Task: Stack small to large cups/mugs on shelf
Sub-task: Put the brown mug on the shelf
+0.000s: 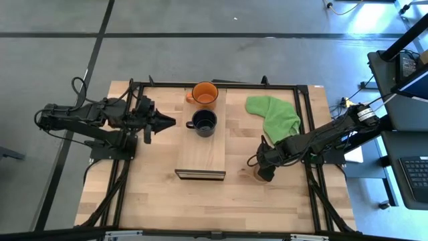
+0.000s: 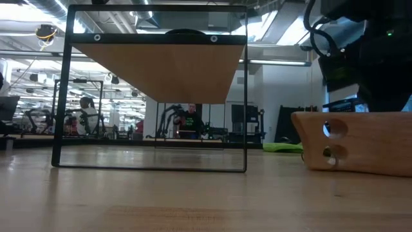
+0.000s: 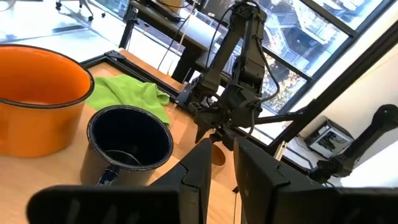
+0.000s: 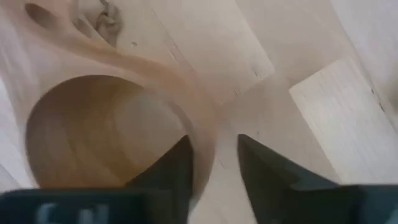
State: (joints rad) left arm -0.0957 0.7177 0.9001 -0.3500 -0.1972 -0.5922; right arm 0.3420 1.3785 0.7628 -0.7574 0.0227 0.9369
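Right gripper: down on the table to the right of the shelf, one finger inside the wooden cup and one outside its wall, straddling the rim; fingers parted, whether they press the wall cannot be told.
Wooden cup: on the table, near the shelf's near right corner, apart from it; mostly hidden under the gripper in the high view.
Left gripper: hovering beside the shelf's left edge, level with the navy mug; fingers close together, holding nothing.
Shelf: carries the orange mug at its far end and the navy mug just in front of it; the near half is bare.
Step in hand: judged to be the pickup of the wooden cup, the last one off the shelf.
Next move: likely calls for a firm pinch on the wall, a lift, and carriage onto the shelf.
Count: three cups, one shelf, one green cloth, two arms.
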